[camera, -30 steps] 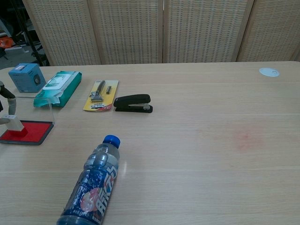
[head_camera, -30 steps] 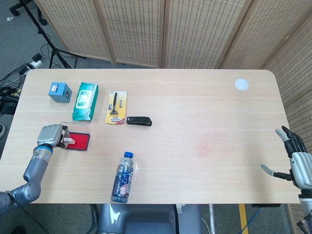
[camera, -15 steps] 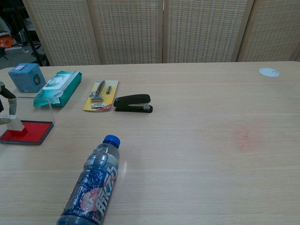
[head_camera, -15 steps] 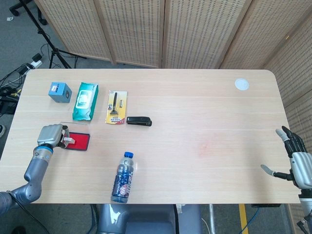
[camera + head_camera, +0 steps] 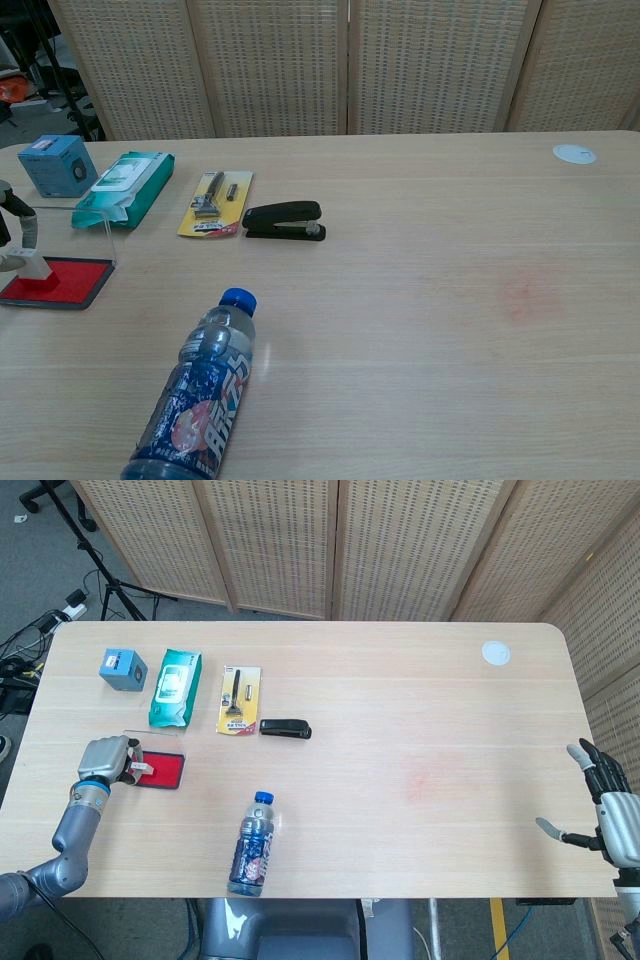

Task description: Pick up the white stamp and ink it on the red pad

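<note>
One stamp, resting on red ink

I am gripping the white stamp (image 5: 141, 769) in my left robot hand (image 5: 108, 759), pressing its foot on the red pad (image 5: 163, 771) near the worktop (image 5: 400, 710) edge. My right robot hand (image 5: 612, 816) is hovering wide, fingers spread, holding nothing. Nearby are lying a bottle (image 5: 253, 843) and a black stapler (image 5: 286, 728).

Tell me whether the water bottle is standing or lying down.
Lying down. The water bottle rests on its side on the table, its blue cap pointing toward the far edge, label facing up in the chest view.
</note>
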